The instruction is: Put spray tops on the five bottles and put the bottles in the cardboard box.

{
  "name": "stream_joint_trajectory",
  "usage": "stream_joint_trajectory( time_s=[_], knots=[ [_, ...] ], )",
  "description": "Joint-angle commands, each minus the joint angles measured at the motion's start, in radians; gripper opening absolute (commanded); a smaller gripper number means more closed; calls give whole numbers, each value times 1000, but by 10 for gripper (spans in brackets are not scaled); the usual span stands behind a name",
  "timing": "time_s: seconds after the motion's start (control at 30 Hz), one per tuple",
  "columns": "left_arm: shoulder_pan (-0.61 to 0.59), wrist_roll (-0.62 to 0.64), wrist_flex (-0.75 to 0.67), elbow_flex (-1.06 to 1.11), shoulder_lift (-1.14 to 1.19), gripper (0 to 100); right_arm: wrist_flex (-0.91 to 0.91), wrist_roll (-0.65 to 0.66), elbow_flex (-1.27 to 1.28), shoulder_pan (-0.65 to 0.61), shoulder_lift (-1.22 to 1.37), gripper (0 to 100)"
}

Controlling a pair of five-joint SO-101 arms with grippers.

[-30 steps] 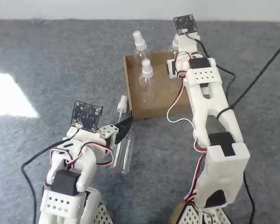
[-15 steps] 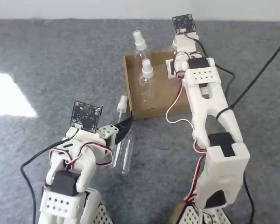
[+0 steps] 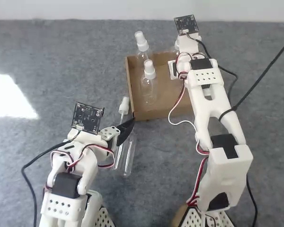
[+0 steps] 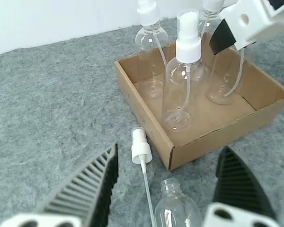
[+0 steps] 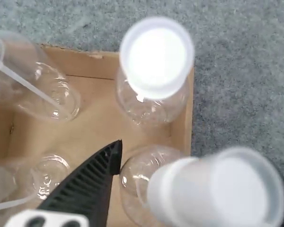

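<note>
Left gripper (image 4: 169,151) is released, its jaws wide apart well above an open bottle (image 4: 173,210) that lies on the carpet (image 3: 61,61). A loose spray top (image 4: 141,150) lies just beside the box (image 4: 146,118). Three capped bottles (image 4: 184,75) stand inside the box. Right gripper (image 3: 183,47) hangs over a fourth bottle (image 5: 213,194) there; it does not grasp it.

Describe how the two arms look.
The left arm and right arm are white plastic shells with black servo blocks and thin red, white and black cables. Each wrist carries a dark square camera board. The left gripper has black ribbed fingers.
</note>
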Motion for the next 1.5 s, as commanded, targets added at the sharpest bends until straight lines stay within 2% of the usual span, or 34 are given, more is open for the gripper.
stream_joint_trajectory(
  time_s=[0.0, 0.17, 0.47, 0.77, 1.0, 1.17, 1.3, 1.37, 1.47],
  knots=[
    [-8, -8, -37, -1, -14, 305, -7, -6, -74, -5, -27, 374],
    [-8, -8, -37, -1, -14, 305, 2, -6, -123, -7, -27, 374],
    [-8, -8, -37, -1, -14, 305, 153, -12, -272, -30, -27, 374],
    [-8, -8, -37, -1, -14, 305, 329, -9, -477, -41, -27, 374],
    [-17, -8, -37, -2, -14, 305, 572, -8, -746, -64, -27, 374],
    [-110, -5, -69, -10, -8, 305, 743, -8, -887, -140, -25, 374],
    [-293, -29, -8, -104, -3, 304, 903, -15, -945, -232, -25, 374],
    [-379, -58, 31, -145, -3, 304, 923, -15, -954, -269, -27, 368],
    [-477, -110, 38, -206, 35, 304, 920, -2, -959, -314, -27, 286]
  ],
)
